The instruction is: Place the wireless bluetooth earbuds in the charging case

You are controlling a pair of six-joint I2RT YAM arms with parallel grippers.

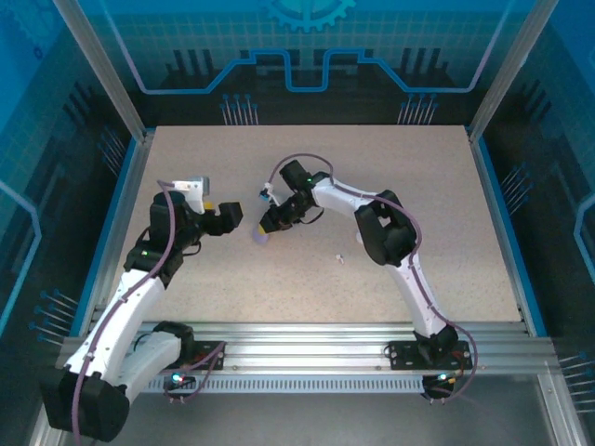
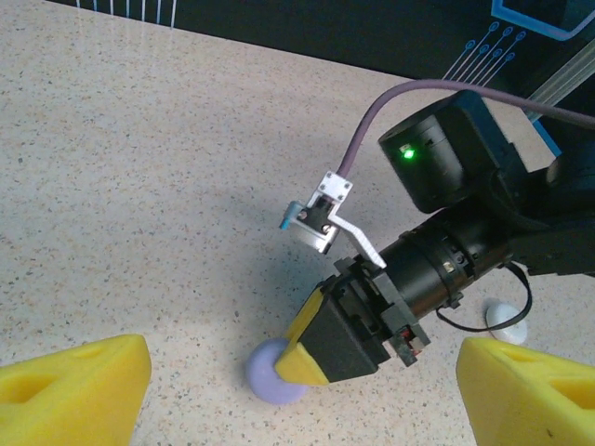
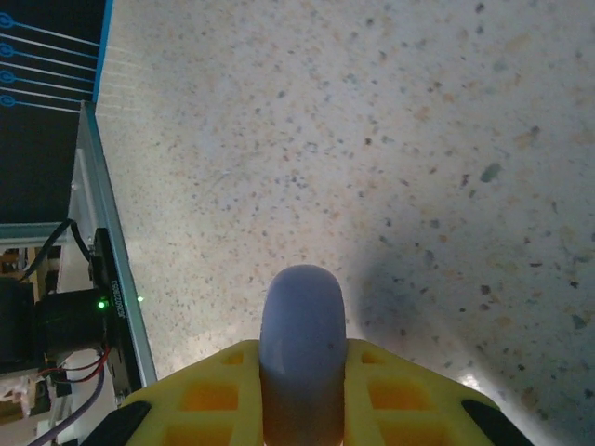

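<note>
Fingers (image 3: 209, 395) of the right end effector (image 3: 302, 358) are pinching the pale purple charging case (image 3: 302, 307) edge-on, low at the bench (image 3: 390, 139). The left end effector (image 2: 302, 400) is hanging wide beside it. A white earbud (image 1: 341, 257) is lying well apart, so laying the case flat first seems wise.

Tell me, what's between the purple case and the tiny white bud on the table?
Nothing. In the top view, the table between the purple case and the white bud is bare.

Left arm (image 1: 128, 308), right arm (image 1: 418, 288): white shells, black joints, purple cable (image 2: 372, 121) trailing each (green LED (image 2: 405, 152) lit, one o'clock). Fingertips (image 3: 163, 406) yellow, cell-moulded.
</note>
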